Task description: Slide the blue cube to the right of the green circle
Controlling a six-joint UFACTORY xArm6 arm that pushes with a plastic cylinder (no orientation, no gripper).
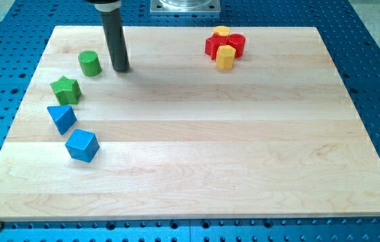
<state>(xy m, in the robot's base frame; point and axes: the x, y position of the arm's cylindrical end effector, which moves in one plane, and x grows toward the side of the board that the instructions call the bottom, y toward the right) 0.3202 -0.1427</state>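
Nearest the view's bottom, the blue cube [82, 145] lies at the board's [196, 168] left, below the blue triangle [61, 118] and green star [66, 89]; green circle [90, 63] above; my tip [121, 68], a bare rod with no pincer to spread, stands just right of it, cube well below-left; red-and-yellow cluster [224, 46] far right

My tip [121, 68] sits just right of the green cylinder [90, 63]. Toward the view's bottom from that cylinder: green star [66, 89], blue triangle [62, 118], then blue cube [82, 145], lowest.
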